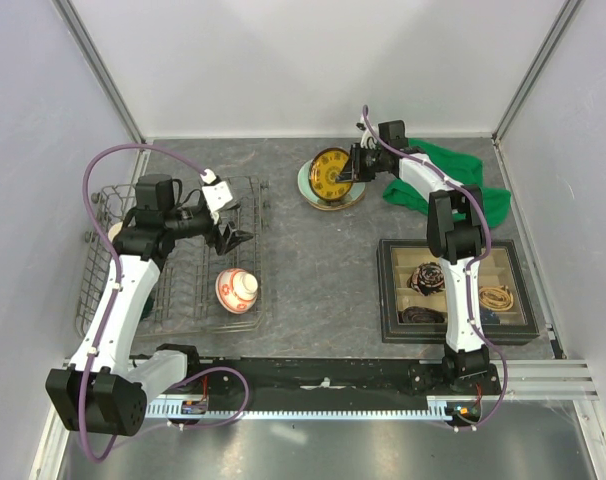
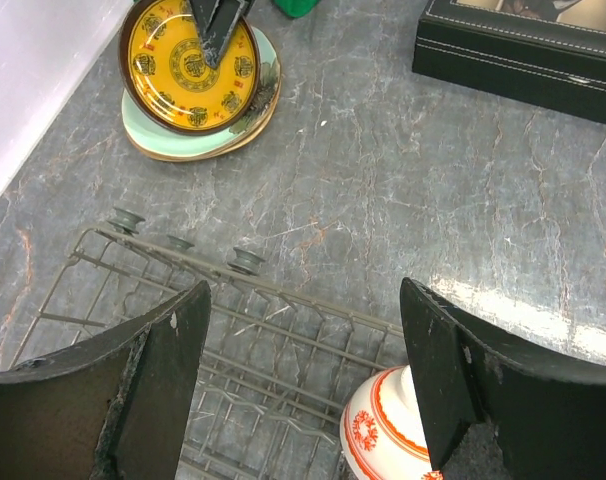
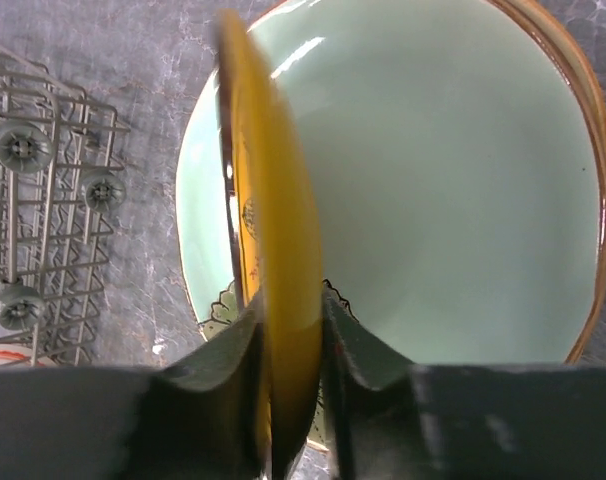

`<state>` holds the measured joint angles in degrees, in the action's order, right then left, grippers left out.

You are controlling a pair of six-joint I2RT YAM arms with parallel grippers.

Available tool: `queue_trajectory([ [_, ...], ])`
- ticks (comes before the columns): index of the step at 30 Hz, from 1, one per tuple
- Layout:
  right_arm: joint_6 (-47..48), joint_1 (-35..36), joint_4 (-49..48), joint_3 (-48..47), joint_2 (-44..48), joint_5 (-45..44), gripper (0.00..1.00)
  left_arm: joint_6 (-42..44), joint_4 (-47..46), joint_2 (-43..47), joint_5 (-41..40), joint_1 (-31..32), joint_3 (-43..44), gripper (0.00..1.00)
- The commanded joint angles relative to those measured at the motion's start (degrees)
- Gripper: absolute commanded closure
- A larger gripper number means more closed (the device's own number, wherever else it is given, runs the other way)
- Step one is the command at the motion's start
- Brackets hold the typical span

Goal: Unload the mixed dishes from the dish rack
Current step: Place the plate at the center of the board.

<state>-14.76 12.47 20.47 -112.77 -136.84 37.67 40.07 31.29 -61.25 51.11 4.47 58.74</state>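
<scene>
Now the right gripper (image 1: 355, 171) is pinching the yellow plate (image 1: 331, 176), which is standing on edge over the green plate (image 3: 433, 180).

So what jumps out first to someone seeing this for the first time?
The yellow-gold patterned plate, pinched on edge in the right claw over the pale green plate, at the far middle. Next, the red-and-white patterned bowl in the grey wire dish rack at left, by the open left claw.
</scene>
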Motion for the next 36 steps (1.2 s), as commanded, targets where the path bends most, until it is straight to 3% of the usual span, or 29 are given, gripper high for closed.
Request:
queue_trajectory([
  [1, 0.09, -0.08, -1.48, -1.93, -0.19, 1.35, 0.63, 2.81, 0.18, 1.22, -0.13, -0.25, -0.64, 0.17],
  [5, 0.52, -0.16, -1.48, -1.57, -0.01, 0.83, 0.51, 3.43, 0.53, 1.31, -0.57, -0.25, -0.82, 0.17],
  [13, 1.84, -0.08, -1.31, -0.08, 1.22, -0.93, 0.36, 5.01, 1.58, 1.84, -1.98, -0.25, -1.43, 0.17],
  [36, 10.37, -0.08, 2.73, 2.99, 7.54, -10.16, 0.31, 8.52, 3.25, 3.68, -6.81, -0.25, -1.79, 0.17],
])
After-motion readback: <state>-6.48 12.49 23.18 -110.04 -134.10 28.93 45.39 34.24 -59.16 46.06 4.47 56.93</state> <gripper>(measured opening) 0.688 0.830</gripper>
